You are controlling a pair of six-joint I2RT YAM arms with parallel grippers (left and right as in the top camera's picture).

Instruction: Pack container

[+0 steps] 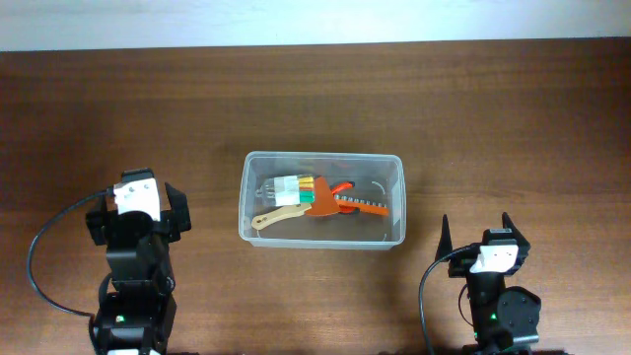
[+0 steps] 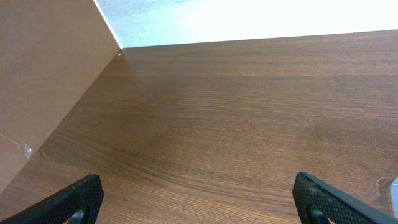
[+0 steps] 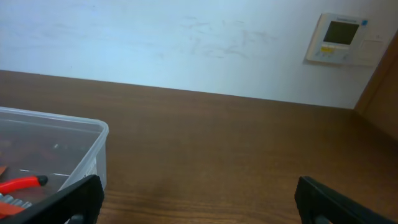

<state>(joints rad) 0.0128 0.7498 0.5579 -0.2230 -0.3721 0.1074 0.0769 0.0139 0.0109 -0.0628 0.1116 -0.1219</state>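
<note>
The clear plastic container (image 1: 394,235) stands at the table's middle. Inside lie a small clear box of yellow, green and red pieces (image 1: 293,189), a wooden-handled tool (image 1: 275,217) and an orange-handled tool (image 1: 340,203). The container's corner shows in the right wrist view (image 3: 87,144), with a red handle (image 3: 22,183) inside. My left gripper (image 2: 200,202) is open and empty over bare wood, left of the container. My right gripper (image 3: 199,202) is open and empty, at the container's near right.
A brown wall panel (image 2: 43,74) rises on the left in the left wrist view. A white wall with a thermostat (image 3: 341,38) stands behind the table's far edge.
</note>
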